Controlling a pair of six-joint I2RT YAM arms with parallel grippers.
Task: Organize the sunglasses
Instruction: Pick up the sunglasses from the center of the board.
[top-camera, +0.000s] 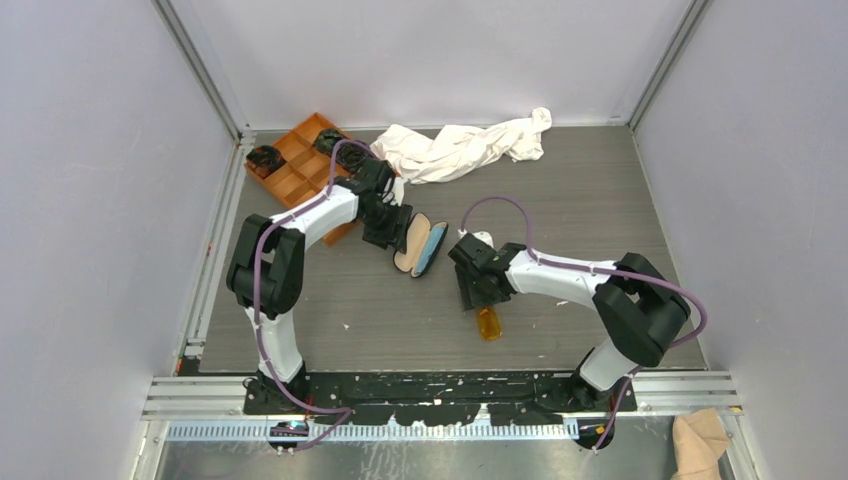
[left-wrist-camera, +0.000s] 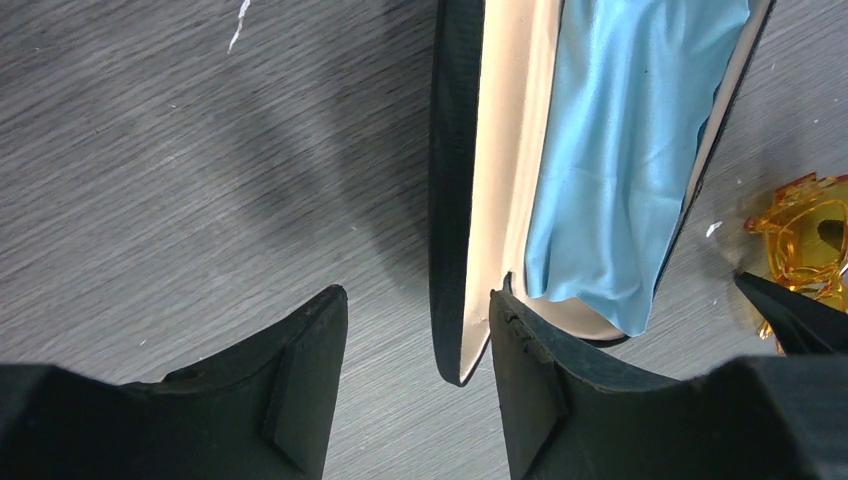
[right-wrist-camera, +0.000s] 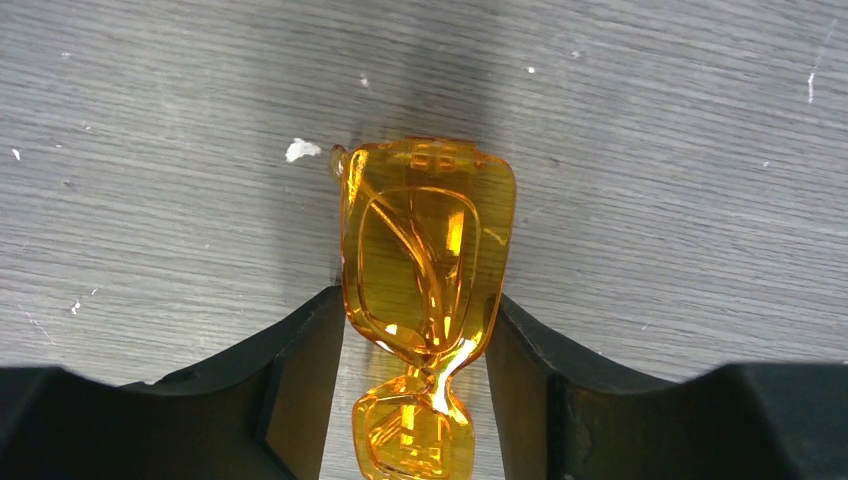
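The sunglasses, translucent orange and folded, lie flat on the grey table in front of my right arm. My right gripper is down over the sunglasses, open. Its fingers flank the bridge and the near lens, and the far lens reaches past the fingertips. The black case lies open with beige lining and a light blue cloth inside. My left gripper is open at the near end of the case. The lid's rim stands between the fingers, next to the right one. The sunglasses show at the right edge of that view.
An orange compartment tray holding dark items sits at the back left, partly under my left arm. A crumpled white cloth lies along the back edge. Walls enclose the table on the left, right and back.
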